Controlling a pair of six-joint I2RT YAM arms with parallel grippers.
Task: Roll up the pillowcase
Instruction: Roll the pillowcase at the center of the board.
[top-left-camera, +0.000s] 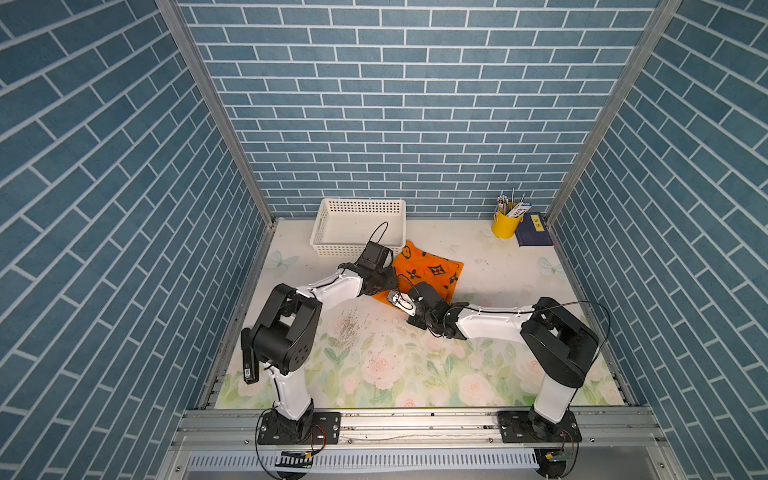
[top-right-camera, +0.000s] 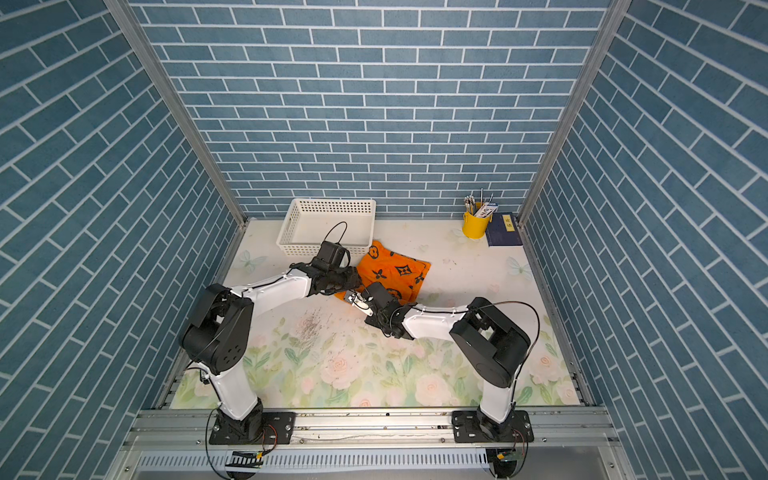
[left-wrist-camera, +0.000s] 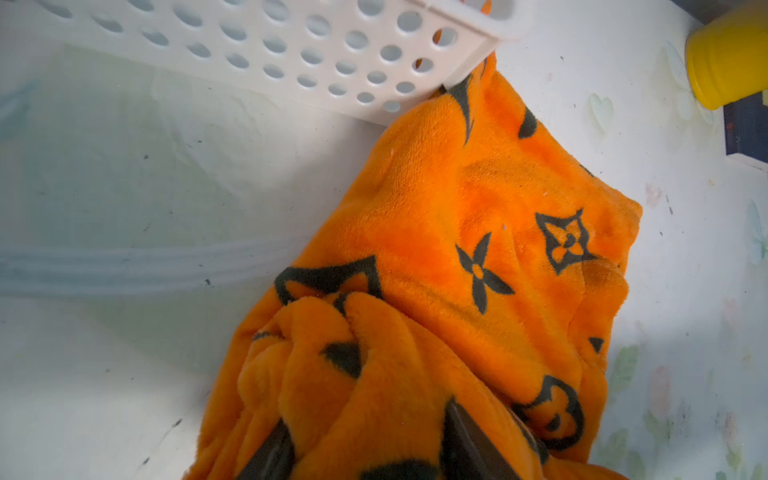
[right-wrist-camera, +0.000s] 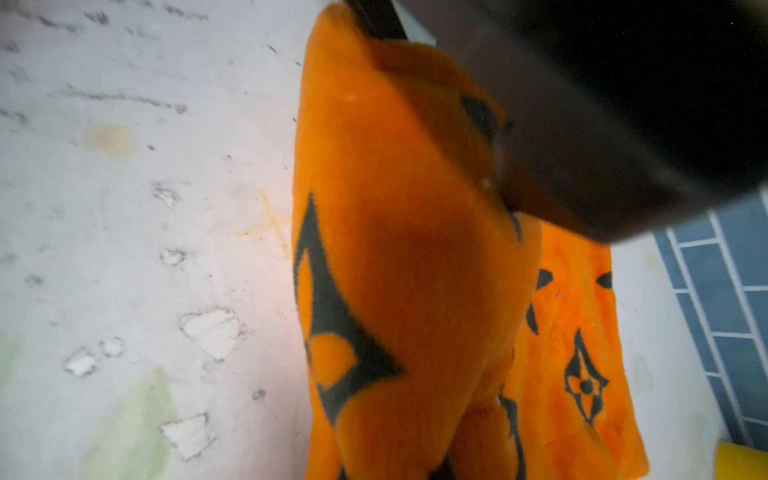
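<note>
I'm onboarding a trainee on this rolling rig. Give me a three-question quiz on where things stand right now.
1. True or false: the pillowcase lies inside the basket.
2. Multiple choice: which corner of the basket does the pillowcase's far corner reach? A) near right B) far left C) far right
3. Fill in: beside the book at the far right of the table stands a ____ cup of pens.

Key: 1. False; it lies on the table, with the right gripper closed on a bunched fold. 2. A. 3. yellow.
</note>
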